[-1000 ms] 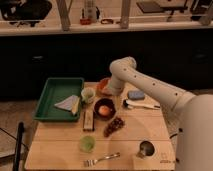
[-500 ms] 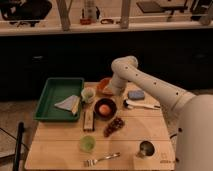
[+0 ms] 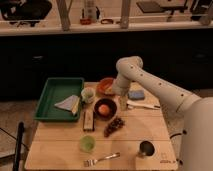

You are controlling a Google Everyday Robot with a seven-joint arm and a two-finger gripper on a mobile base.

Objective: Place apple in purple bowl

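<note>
Apple point(image 3: 103, 108) already sits in the purple bowl point(image 3: 109, 113) on the tabletop point(image 3: 60, 150), so, with the claw point(image 3: 117, 91) hanging just to the right, grip unreadable, only a retreat seems needed.

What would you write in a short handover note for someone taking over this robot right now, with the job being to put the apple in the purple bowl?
Gripper: above the table, just right of the purple bowl. It holds nothing that can be seen.
Apple: sitting inside the purple bowl, mid-table, right of the green tray and just above the grapes.
Done: the apple appears to be placed in the bowl.
Left: probably only to pull the arm clear and confirm that the apple stays put.
</note>
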